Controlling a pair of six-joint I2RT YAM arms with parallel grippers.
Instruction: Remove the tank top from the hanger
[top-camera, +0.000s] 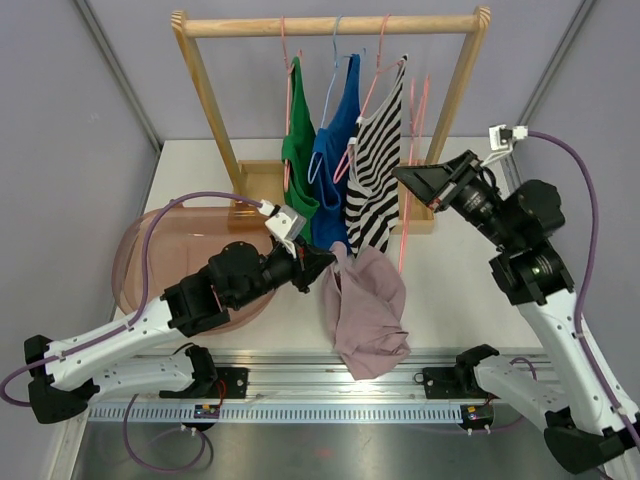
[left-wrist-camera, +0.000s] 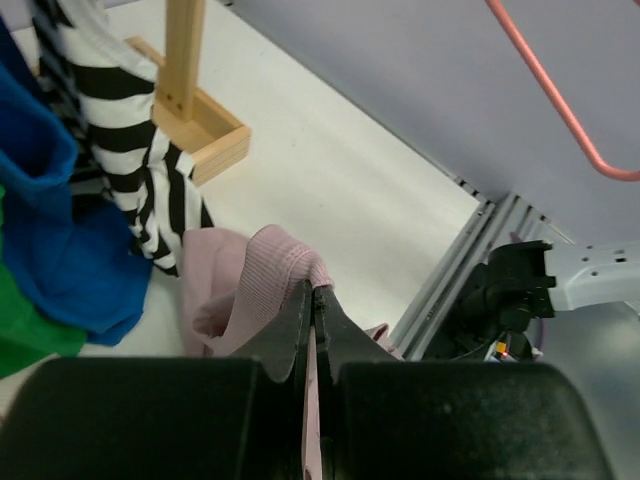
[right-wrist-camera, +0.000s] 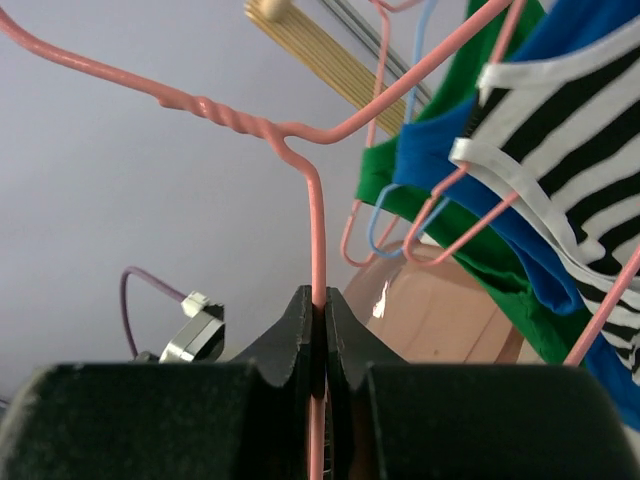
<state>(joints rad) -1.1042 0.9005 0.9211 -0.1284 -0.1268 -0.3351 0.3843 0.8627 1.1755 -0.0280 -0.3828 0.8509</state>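
Tank top (top-camera: 368, 310), pink: pinched in the closed left gripper (left-wrist-camera: 313, 290), draping down toward the front rail (top-camera: 300, 365). Right gripper (right-wrist-camera: 320, 300) clamped on pink hanger (right-wrist-camera: 315, 220) wire. Striped top (top-camera: 375, 170), blue top (top-camera: 335, 150) and green top (top-camera: 297, 150) hang on the rack (top-camera: 330, 24) just behind.

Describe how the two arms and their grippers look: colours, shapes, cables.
The left arm and right arm have white links and bulky black joints; each carries a purple cable ending in a white connector by the wrist. The left gripper and right gripper have black, wedge-shaped fingers tapering to narrow tips.
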